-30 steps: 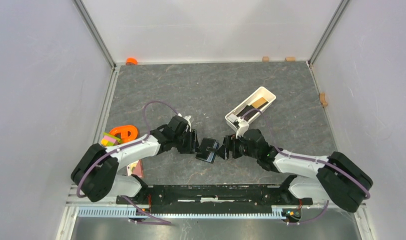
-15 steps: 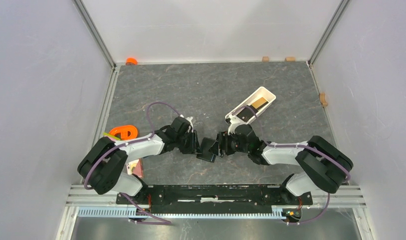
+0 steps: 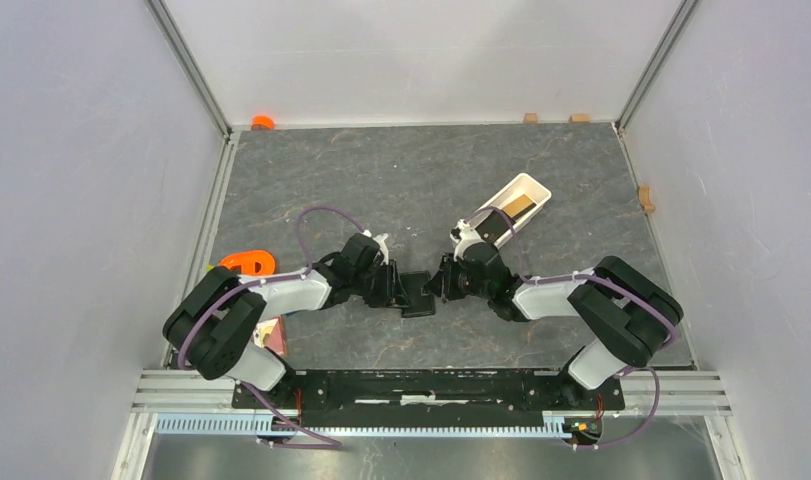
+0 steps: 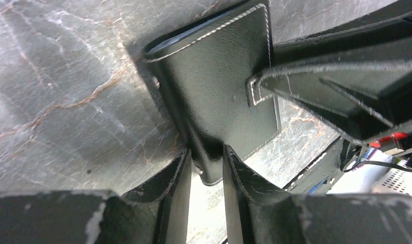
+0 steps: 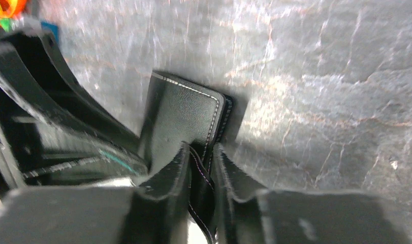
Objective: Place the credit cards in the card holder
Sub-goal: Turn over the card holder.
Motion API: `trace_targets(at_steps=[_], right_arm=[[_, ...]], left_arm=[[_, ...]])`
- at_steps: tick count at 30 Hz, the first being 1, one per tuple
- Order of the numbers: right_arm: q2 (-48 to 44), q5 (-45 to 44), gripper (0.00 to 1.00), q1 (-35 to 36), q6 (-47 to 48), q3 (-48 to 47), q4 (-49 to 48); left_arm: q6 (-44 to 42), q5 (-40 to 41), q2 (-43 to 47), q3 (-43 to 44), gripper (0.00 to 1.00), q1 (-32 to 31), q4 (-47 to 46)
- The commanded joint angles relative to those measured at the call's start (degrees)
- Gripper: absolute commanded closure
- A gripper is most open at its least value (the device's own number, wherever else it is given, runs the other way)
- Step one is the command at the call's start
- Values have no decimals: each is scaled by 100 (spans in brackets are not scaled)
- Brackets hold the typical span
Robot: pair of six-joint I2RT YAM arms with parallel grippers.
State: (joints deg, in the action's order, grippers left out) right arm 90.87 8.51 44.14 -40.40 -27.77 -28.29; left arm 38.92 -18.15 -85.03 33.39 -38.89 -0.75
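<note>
The black card holder point(image 3: 417, 293) lies on the grey table between my two grippers. My left gripper point(image 3: 398, 290) is shut on its left edge; in the left wrist view the card holder point(image 4: 219, 91) sits pinched between the left gripper's point(image 4: 206, 155) two fingers. My right gripper point(image 3: 438, 285) is shut on the opposite stitched edge, and the right wrist view shows the card holder point(image 5: 181, 119) caught in the right gripper point(image 5: 199, 150). A tan credit card point(image 3: 521, 206) and a black one point(image 3: 494, 222) lie in the white tray point(image 3: 529, 181) behind the right arm.
An orange ring-shaped object point(image 3: 245, 263) lies behind the left arm, with a pink rectangle point(image 3: 272, 336) near its base. A small orange piece point(image 3: 262, 122) and wooden blocks point(image 3: 530, 117) sit along the back edge; another block point(image 3: 645, 198) is at the right wall.
My right gripper moved left and closed on the card holder's edge. My left gripper tightened on the other side. The holder shifted slightly away from the arm bases.
</note>
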Motion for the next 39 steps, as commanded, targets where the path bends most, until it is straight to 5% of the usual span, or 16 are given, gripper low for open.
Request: trace_targets(at_steps=[1, 2, 9, 14, 26, 30, 35, 39], right_arm=[[334, 310, 92, 139, -201, 65, 8], [360, 282, 100, 140, -218, 100, 8], [-15, -293, 100, 124, -390, 665, -103], [-434, -791, 100, 113, -351, 851, 155], [-416, -601, 100, 104, -468, 863, 21], [-566, -570, 100, 104, -473, 962, -173], [-1295, -805, 100, 78, -149, 1111, -108], [-2313, -1382, 61, 30, 561, 938, 767]], left_arm=[[202, -44, -278, -133, 67, -44, -877], [212, -12, -242, -146, 66, -40, -932], [364, 614, 541, -481, 45, -32, -777], [1093, 681, 615, -868, 43, 46, -1002], [2579, -536, -1045, -1399, 50, 66, -4442], [3060, -850, -1811, -1348, 60, -70, -5726], [3169, -936, -2041, -1359, 92, -66, -6285], [2855, -921, -1566, -1351, 98, -66, -6082]])
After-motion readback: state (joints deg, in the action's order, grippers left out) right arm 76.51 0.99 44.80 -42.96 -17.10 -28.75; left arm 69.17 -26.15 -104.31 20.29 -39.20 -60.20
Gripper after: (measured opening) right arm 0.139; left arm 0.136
